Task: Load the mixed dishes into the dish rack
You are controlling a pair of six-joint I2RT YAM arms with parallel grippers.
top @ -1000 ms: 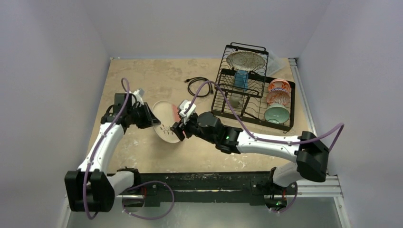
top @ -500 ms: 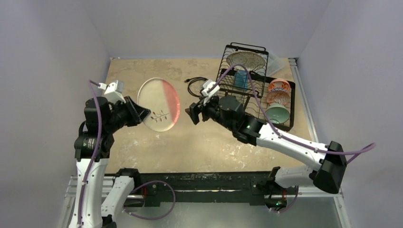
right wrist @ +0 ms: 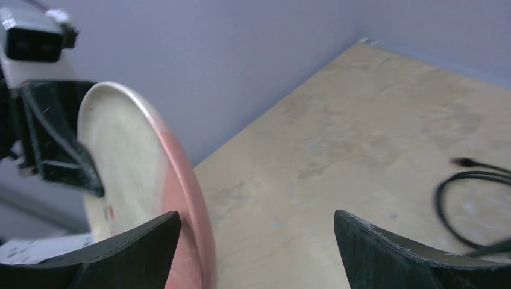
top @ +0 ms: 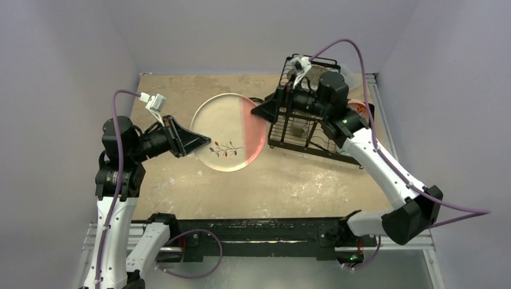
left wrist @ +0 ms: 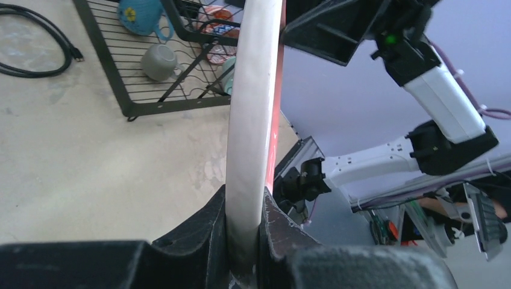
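Cream on one side and pink on the other, the plate is up off the table, its face turned to the overhead camera, and it sits between my two arms just left of the dish rack.

My left gripper has it by the left rim. On the left wrist camera the plate shows edge-on, with the fingers closed tight against both faces of the rim.

My right gripper is at the plate's opposite, pink edge with its jaws spread wide and nothing gripped. On the right wrist camera the pink rim stands just inside the left-hand finger, while the other finger is well apart from it. I can't tell from this angle whether that nearer finger touches the rim or only sits beside it.

Through the left wrist view I can see what the rack has in it: a blue cup, a grey mug on its side on the wire floor, a red-orange patterned bowl and a teal bowl partly hidden behind the plate. A black cable lies on the table beside the rack.
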